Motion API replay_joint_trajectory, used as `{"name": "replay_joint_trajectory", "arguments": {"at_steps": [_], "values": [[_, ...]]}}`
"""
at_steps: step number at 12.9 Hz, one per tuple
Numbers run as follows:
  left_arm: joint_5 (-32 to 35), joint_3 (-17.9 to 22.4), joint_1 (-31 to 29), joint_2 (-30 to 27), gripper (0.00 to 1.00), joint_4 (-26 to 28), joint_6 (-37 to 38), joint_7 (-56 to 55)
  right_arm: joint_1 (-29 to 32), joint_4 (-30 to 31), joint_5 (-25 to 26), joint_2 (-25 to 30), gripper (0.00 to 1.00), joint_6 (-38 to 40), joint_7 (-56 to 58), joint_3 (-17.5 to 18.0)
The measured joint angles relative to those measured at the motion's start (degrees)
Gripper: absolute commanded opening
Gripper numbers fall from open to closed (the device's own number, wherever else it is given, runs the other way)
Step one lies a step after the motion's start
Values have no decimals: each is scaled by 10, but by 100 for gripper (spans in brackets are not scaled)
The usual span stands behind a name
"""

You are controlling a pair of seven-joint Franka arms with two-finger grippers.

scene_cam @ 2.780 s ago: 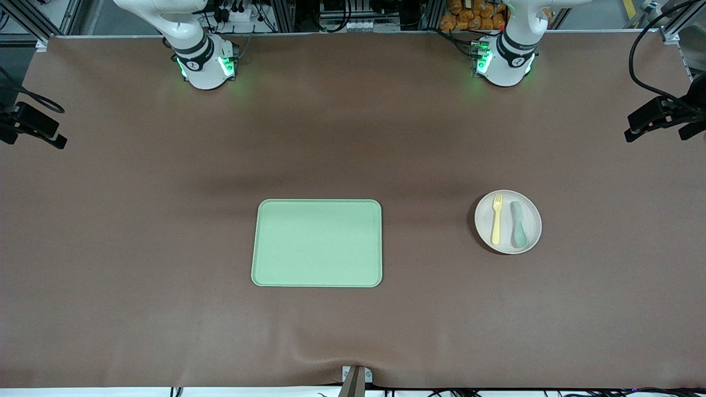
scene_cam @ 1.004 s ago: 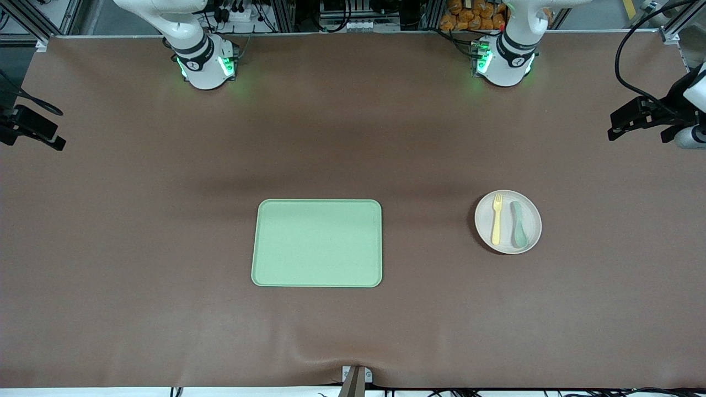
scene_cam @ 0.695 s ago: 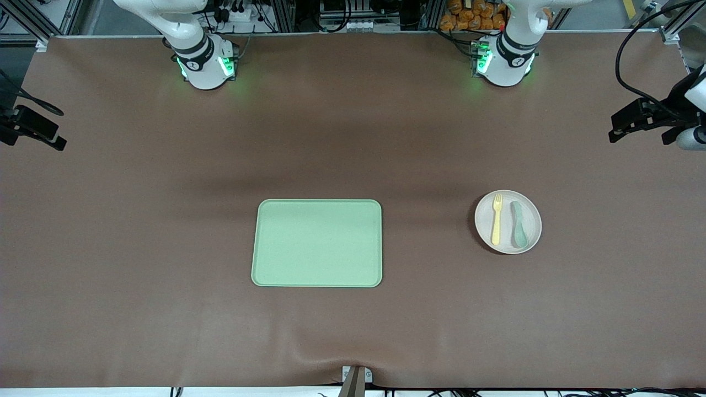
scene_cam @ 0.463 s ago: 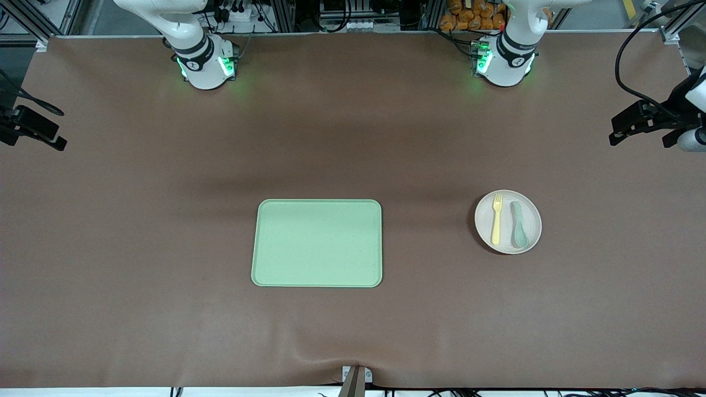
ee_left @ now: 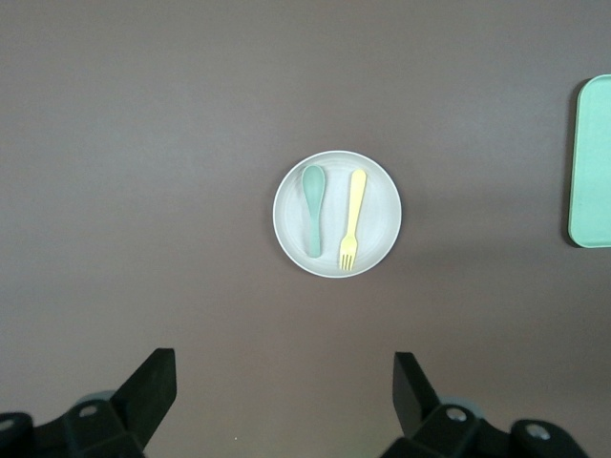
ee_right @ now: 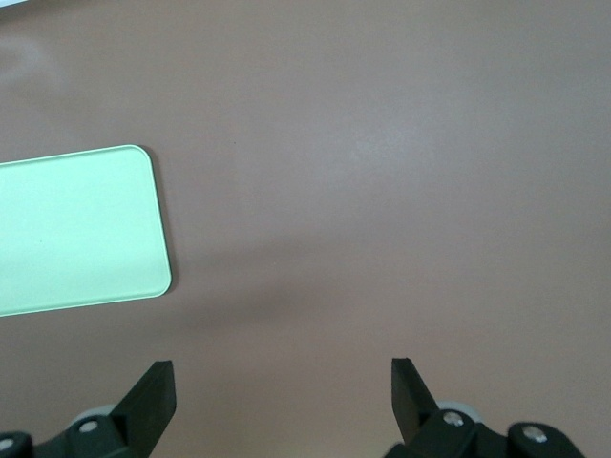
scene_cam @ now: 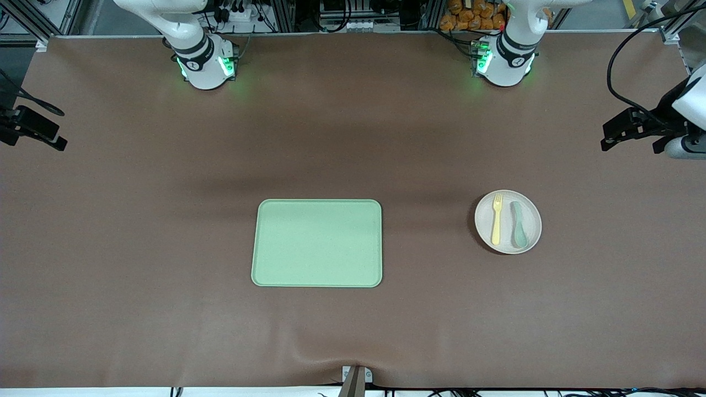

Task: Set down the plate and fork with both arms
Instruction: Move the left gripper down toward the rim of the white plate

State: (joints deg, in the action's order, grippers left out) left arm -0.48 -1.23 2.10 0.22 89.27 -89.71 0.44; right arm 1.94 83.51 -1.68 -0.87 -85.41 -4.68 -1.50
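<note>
Both claws hang spread and empty: the left gripper (ee_left: 279, 382) is up over the left arm's end of the table, its fingers (ee_left: 153, 382) wide apart, and the right gripper (ee_right: 277, 382) hovers over bare table beside the tray (ee_right: 76, 229), jaws just as wide.

Nearest the front camera lies the light-green tray (scene_cam: 317, 243), flat at mid-table. Level with it, toward the left arm's end, sits the plate (scene_cam: 508, 221), off-white and shallow, with the fork (scene_cam: 496, 219) and a grey-green spoon (scene_cam: 518, 224) lying side by side on it, apart from each other.

The plate looks light and stiff with a smooth, likely slippery surface; its low rim is the only purchase, so a pinch across the rim on a stretch clear of the cutlery seems best, kept level so nothing slides. The fork is probably thin, light plastic lying flat, so a pinch across its handle mid-length is the sensible hold.

Farthest back stand the two green-lit bases; the left arm (scene_cam: 684, 118) enters from the table's edge, wrist camera looking straight down at the plate, while the right arm waits.
</note>
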Motion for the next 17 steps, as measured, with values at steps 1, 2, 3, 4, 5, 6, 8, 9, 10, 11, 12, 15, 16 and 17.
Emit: {"name": "replay_joint_trajectory", "arguments": {"at_steps": [1, 2, 3, 4, 5, 6, 8, 9, 10, 11, 12, 15, 16, 17], "values": [[-2, 0, 0, 0, 100, 1, -1, 0, 0, 0, 0, 0, 100, 0, 0, 0], [-3, -1, 0, 0, 100, 2, -1, 0, 0, 0, 0, 0, 100, 0, 0, 0], [-3, -2, 0, 0, 100, 2, -1, 0, 0, 0, 0, 0, 100, 0, 0, 0], [-3, -2, 0, 0, 100, 2, -1, 0, 0, 0, 0, 0, 100, 0, 0, 0], [-3, -2, 0, 0, 100, 4, -1, 0, 0, 0, 0, 0, 100, 0, 0, 1], [-4, -2, 0, 0, 100, 6, -1, 0, 0, 0, 0, 0, 100, 0, 0, 1], [-18, -2, 0, 4, 100, 11, -8, 0, 0, 0, 0, 0, 100, 1, 0, 1], [-22, -2, -1, 7, 100, 15, -14, 0, 0, 0, 0, 0, 100, 1, 0, 1], [-27, -2, -1, 10, 100, 18, -20, 0, 0, 0, 0, 0, 100, 1, 0, 0], [-33, -1, -2, 14, 100, 22, -24, 0, 0, 0, 0, 0, 100, 1, 0, 0], [-37, -1, -2, 18, 100, 25, -26, 0, 0, 0, 0, -1, 100, 1, 0, 0], [-38, -1, -4, 34, 100, 27, -35, 0, 0, 1, 0, -2, 100, 2, 0, 0], [-38, -1, -4, 38, 100, 27, -35, 0, 0, 1, 0, -2, 100, 2, 0, 0], [-38, -1, -5, 39, 100, 27, -35, 0, 1, 1, 0, -2, 100, 2, 0, -1]]}}
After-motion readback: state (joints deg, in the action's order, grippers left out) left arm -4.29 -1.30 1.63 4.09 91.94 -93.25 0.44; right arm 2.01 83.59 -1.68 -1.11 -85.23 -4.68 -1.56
